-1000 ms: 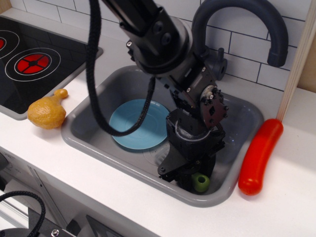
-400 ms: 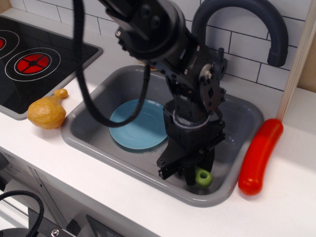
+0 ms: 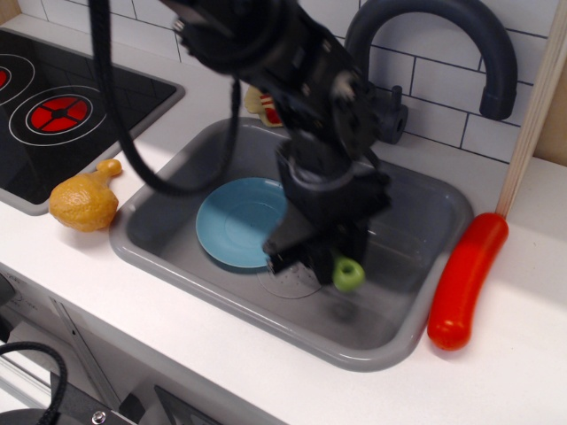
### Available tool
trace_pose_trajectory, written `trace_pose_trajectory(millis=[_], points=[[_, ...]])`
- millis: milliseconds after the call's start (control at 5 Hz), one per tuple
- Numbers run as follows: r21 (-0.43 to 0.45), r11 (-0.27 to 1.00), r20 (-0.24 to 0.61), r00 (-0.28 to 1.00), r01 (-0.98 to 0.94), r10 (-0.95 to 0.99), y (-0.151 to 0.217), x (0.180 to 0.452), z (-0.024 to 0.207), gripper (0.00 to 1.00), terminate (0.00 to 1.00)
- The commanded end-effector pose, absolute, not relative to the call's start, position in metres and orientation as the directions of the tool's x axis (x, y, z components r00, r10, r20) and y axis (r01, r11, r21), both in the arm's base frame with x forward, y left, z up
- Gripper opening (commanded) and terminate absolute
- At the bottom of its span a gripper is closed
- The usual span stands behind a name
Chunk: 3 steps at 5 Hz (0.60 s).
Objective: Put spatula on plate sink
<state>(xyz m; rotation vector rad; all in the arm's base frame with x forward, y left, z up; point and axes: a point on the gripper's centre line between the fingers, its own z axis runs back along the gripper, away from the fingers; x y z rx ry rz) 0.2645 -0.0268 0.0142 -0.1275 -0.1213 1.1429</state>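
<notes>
My gripper (image 3: 321, 258) is shut on the spatula, whose chunky light-green handle (image 3: 348, 274) sticks out to the right of the fingers; its grey blade is hidden behind the gripper. I hold it lifted above the floor of the grey sink (image 3: 416, 221), just right of the light-blue plate (image 3: 237, 221), which lies flat in the sink's left half. The arm covers the plate's right edge.
A long red sausage (image 3: 464, 279) lies on the white counter right of the sink. A yellow toy chicken leg (image 3: 86, 198) lies left of the sink. The black stovetop (image 3: 53, 115) is at far left. A dark faucet (image 3: 443, 44) arches over the sink's back.
The gripper has risen from the sink's front right corner and moved left toward the plate, carrying the spatula with it.
</notes>
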Motion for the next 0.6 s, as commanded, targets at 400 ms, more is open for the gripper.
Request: trace_pose_trajectory(millis=[400], points=[[-0.143, 0.378, 0.026, 0.378, -0.915, 0.925, 0.023, 0.287, 0.008, 0.00, 0.00]])
